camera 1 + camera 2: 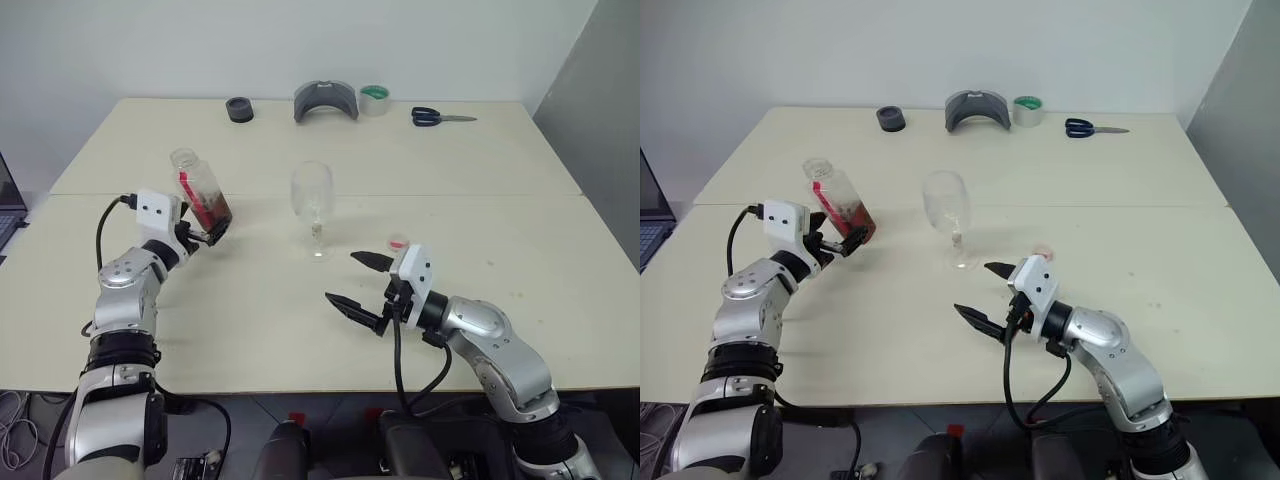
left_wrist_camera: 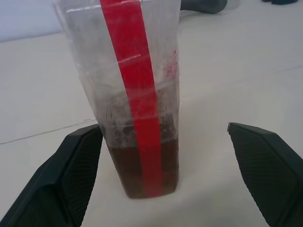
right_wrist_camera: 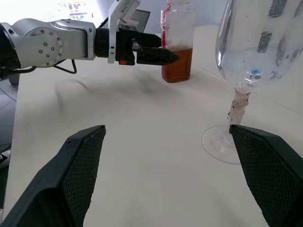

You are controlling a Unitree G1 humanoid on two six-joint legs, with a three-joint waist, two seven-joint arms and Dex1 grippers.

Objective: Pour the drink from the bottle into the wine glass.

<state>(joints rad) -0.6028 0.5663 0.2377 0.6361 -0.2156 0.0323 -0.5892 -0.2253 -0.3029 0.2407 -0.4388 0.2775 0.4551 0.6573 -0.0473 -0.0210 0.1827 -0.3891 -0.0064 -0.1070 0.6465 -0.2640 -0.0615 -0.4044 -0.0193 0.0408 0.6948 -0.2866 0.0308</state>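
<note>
Bottle (image 1: 200,193) stands uncapped on the table (image 1: 500,170), left of the wine glass (image 1: 313,205) and well apart from it. About a third full of brown drink (image 2: 147,165), red label strip up one side. Judging by looks: thin clear plastic, light, squeezes easily, fairly slick. Best taken at the lower body where the liquid sits, moderate squeeze so nothing burps out of the open neck.

Left gripper (image 2: 163,165) straddles the bottle base, jaws wide. One finger sits close against the side; can't tell if it touches. Not holding yet.

Right gripper (image 1: 362,285) hovers near the glass foot, jaws wide, empty. Glass is fragile and top-heavy on its thin stem. Small cap (image 1: 398,241) lies beside it.
</note>
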